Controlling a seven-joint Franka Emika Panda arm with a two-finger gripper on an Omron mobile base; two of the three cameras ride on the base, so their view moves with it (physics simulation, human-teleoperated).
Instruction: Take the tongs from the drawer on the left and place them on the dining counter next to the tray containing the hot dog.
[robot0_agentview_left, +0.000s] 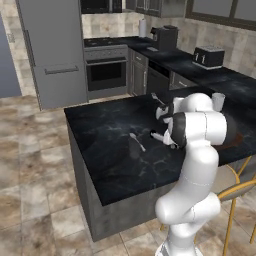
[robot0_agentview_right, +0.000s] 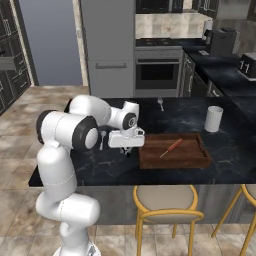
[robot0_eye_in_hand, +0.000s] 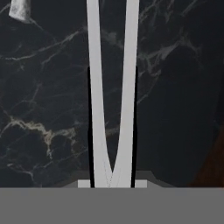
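Gripper hangs low over the dining counter, pointing down, just left of the tray as the right base view shows it. Jaws narrow, clamped on the tongs. In the hand view the tongs' 2 pale arms run up from between the fingertips and spread slightly apart over the black veined marble; whether their far ends touch the top cannot be told.

Tray sits on the counter near its stool-side edge, with a slim reddish hot dog lying diagonally inside.

White cup stands upright beyond the tray's far right corner. 1 spoon lies on the marble left of the arm; a fork lies near the far edge.
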